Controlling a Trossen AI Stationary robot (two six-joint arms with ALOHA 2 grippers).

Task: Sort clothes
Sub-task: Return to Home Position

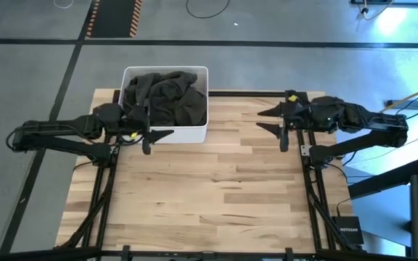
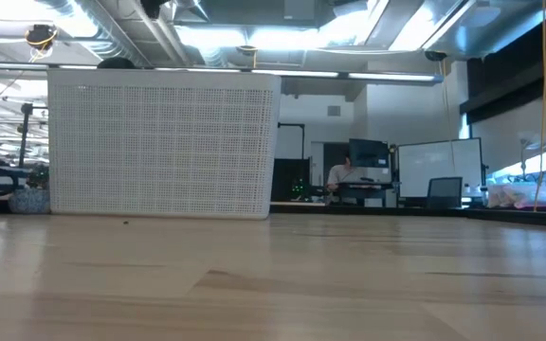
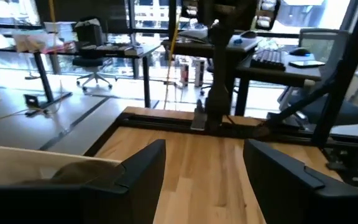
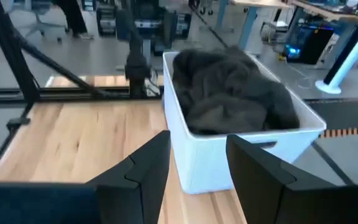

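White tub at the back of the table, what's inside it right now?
A heap of dark olive-grey fabric fills the white tub to about its rim. Whatever lies beneath that top layer is covered, so no other garments can be seen.

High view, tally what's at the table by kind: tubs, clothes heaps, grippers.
White tub: 1
Heap of dark clothes in the tub, garments not separable: 1
Grippers: 2, left gripper and right gripper, both open
Total: 4
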